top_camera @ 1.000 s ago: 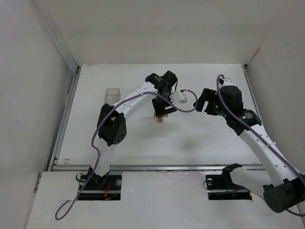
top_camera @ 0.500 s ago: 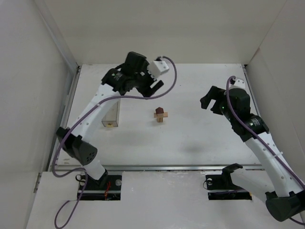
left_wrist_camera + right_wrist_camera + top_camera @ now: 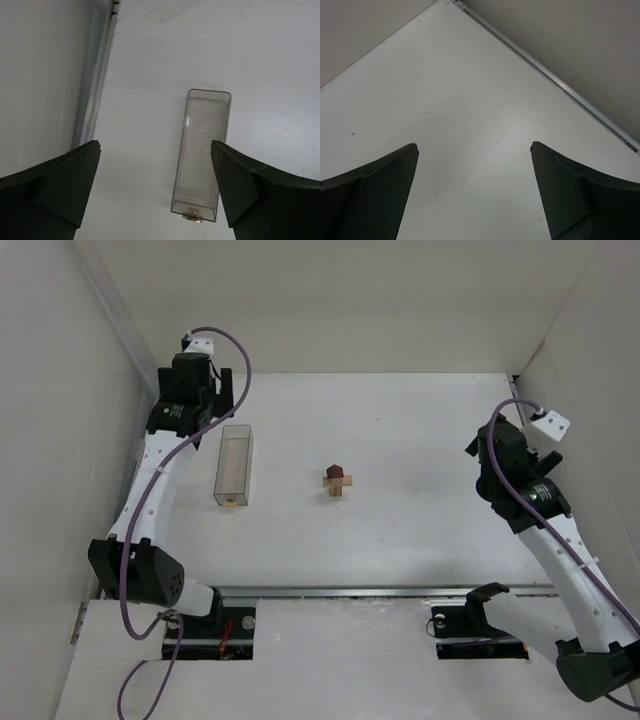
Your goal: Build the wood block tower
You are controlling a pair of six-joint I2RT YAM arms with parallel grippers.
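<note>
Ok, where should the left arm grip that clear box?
Probably across the long side walls of the clear box, near mid-length, from above: it lies long and narrow on the table, seemingly narrower than the gap of the open left gripper.

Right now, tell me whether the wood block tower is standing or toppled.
Standing. The wood block tower shows tan bars stacked crosswise with the dark block on top, none scattered beside it.
</note>
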